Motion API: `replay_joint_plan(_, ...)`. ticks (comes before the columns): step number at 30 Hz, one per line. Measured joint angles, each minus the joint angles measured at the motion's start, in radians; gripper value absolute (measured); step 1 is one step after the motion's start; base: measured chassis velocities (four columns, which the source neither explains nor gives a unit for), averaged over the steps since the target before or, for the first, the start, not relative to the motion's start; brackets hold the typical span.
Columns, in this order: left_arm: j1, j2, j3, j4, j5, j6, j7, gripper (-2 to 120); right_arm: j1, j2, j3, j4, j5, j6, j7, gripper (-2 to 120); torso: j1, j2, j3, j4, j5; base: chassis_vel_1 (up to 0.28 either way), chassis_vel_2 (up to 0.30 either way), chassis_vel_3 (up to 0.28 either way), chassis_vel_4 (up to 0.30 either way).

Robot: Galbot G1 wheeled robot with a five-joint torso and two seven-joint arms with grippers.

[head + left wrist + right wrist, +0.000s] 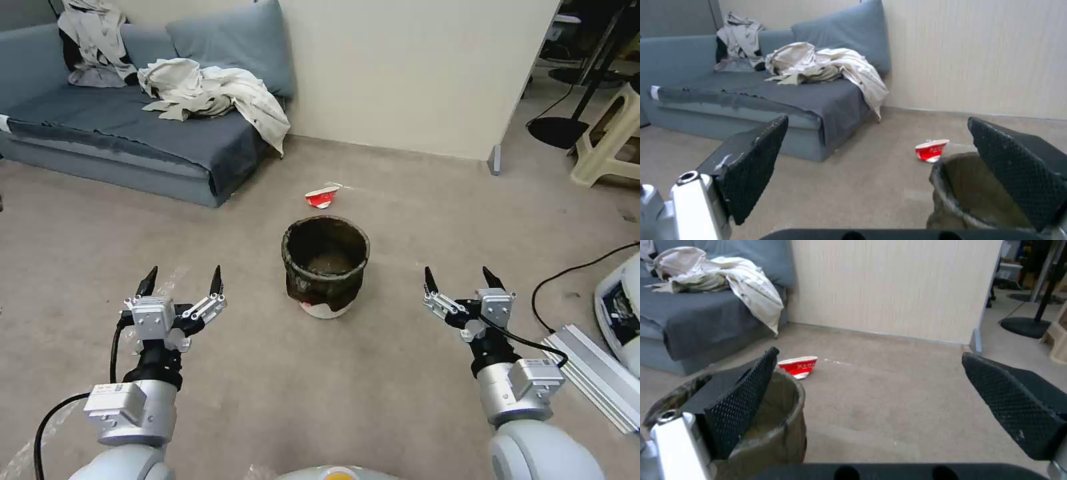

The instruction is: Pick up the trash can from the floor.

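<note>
At the far left, a long blue-grey sofa [133,127] stands against a cream wall, with rumpled off-white clothes [213,93] heaped on its seat and trailing over the end nearest the corner. In front of it spreads the flat beige-grey carpeted floor [373,373]. The robot's left gripper [181,282] hangs high over the carpet, its two black pointed fingers spread wide with nothing between them. Near the middle of the floor, between the two arms and a little farther from the robot than they reach, the small round white trash can [325,263] stands upright; its crinkled dark plastic liner is folded down over the rim and covers most of the outside, leaving a strip of white at the base. Just behind the can, towards the wall, a crushed red-and-white paper cup [323,196] lies on its side, apart from the can. To the right of the can, the right gripper [463,279] hangs at about the same height as the other, fingers likewise spread and holding nothing. Neither gripper touches the can. At the far right, a black cable [573,273] curls across the carpet beside a pale metal rail [593,373].
</note>
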Motion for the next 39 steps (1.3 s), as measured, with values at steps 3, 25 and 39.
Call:
replay_joint_plan(3,0.000,0.000,0.000,0.000,0.000,0.000,0.000,100,0.000,0.000,0.000,0.000,0.000,0.001,0.000,100,0.000,0.000,0.000,0.0000,-0.0008,-0.153,0.137,0.147,-0.151)
replay_joint_plan(25,-0.019,0.057,-0.002,0.018,-0.041,0.021,0.000,100,0.002,-0.001,-0.007,-0.018,0.000,0.021,0.021,100,0.000,0.000,0.000,-0.0002,-0.0005,-0.086,0.091,0.096,-0.091)
replay_joint_plan(39,-0.183,0.258,0.002,0.102,-0.273,0.189,-0.104,100,0.016,-0.035,0.010,-0.055,0.050,0.046,0.004,100,0.000,0.000,0.000,-0.0001,-0.0005,0.000,0.000,0.000,0.000)
